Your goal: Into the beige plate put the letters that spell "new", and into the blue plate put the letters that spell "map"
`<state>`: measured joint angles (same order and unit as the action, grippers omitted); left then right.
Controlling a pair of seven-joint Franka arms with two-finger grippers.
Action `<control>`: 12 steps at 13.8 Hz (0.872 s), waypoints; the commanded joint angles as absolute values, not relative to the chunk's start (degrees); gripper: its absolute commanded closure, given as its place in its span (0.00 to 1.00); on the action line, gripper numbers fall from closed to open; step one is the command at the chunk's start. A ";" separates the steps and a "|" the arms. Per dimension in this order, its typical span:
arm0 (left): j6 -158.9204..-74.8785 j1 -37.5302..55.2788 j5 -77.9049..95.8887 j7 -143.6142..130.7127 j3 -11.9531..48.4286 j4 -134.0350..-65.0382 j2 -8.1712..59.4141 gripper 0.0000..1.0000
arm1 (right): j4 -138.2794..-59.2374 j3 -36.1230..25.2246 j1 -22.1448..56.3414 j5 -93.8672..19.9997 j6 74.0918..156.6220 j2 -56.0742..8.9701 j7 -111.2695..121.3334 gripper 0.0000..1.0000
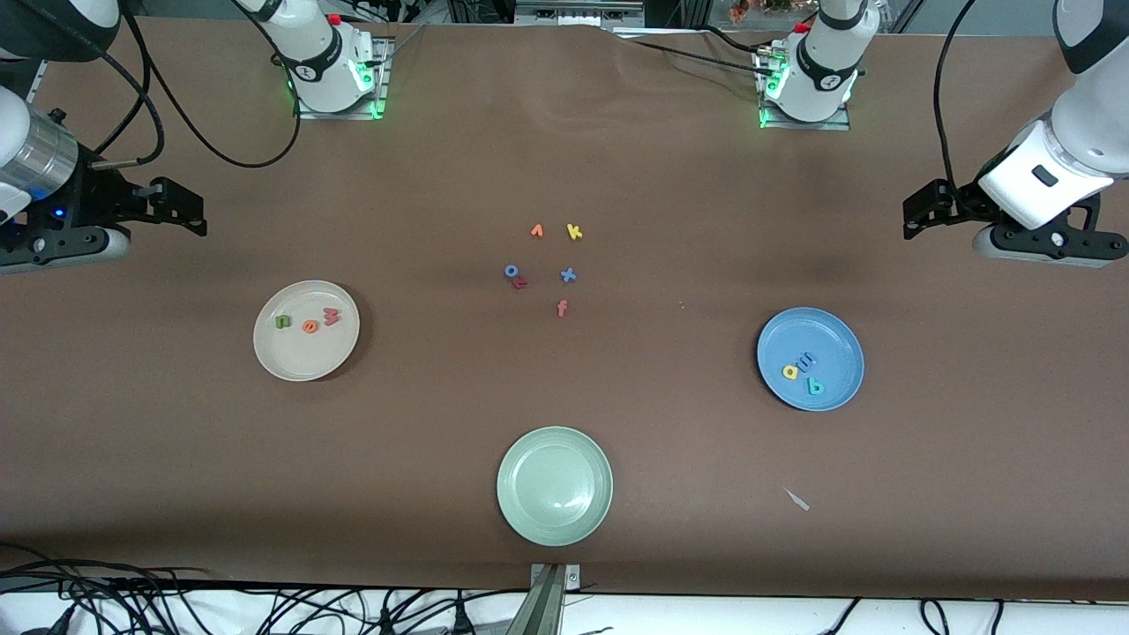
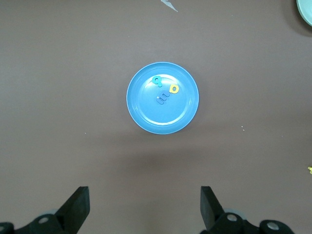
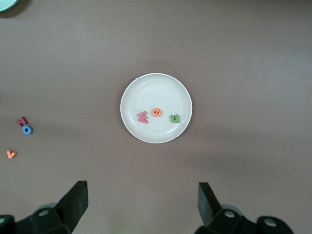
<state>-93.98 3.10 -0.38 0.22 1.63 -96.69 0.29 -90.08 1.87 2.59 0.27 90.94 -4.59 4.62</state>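
Both words sorted, arms parked at worktop (image 1: 564, 159) ends.
n/e/w (image 1: 308, 322) in beige plate (image 1: 291, 357) ahead of right gripper (image 3: 141, 204) fingers; m/a/p (image 1: 803, 369) in blue plate (image 1: 833, 339) ahead of left gripper (image 2: 144, 207) fingers; both spread wide, empty.

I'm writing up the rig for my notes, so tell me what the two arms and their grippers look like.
Both arms have glossy white shells with black joint rings and black cables; their bases glow green. The left gripper and right gripper are black, each with two flat, wedge-shaped fingers. The right wrist carries a silver metal cylinder with a small blue light.
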 commanded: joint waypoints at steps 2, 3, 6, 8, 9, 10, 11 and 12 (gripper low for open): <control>-93.34 3.08 1.14 -0.18 1.41 -95.72 -0.27 0.00 | -88.61 2.02 2.37 0.26 90.18 -4.31 5.62 0.00; -93.25 3.08 1.23 -0.09 1.41 -95.54 -0.18 0.00 | -87.98 2.02 2.29 0.26 90.18 -4.31 5.71 0.00; -93.25 3.08 1.06 -0.09 1.41 -95.54 -0.18 0.00 | -87.98 2.02 2.29 0.09 90.18 -4.48 5.98 0.00; -93.25 3.08 1.05 -0.09 1.49 -95.54 -0.18 0.00 | -87.98 2.02 2.29 0.26 90.09 -4.48 6.06 0.00; -93.25 3.08 1.05 -0.09 1.49 -95.54 -0.18 0.00 | -87.89 2.02 2.29 0.35 90.09 -4.48 6.15 0.00; -93.25 3.08 1.05 -0.09 1.49 -95.45 -0.18 0.00 | -87.89 2.02 2.29 0.53 90.09 -4.48 6.15 0.00; -93.25 3.16 1.05 -0.09 1.58 -95.36 -0.18 0.00 | -87.89 2.02 2.29 0.61 90.09 -4.57 6.15 0.00; -93.25 3.16 0.79 -0.09 1.67 -95.01 0.00 0.00 | -87.89 2.02 2.29 0.79 90.09 -4.48 6.07 0.00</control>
<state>-93.98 3.11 -0.37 0.21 1.65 -96.04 0.21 -88.88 1.87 2.58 0.28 90.99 -4.55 5.20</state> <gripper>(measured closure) 0.000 0.000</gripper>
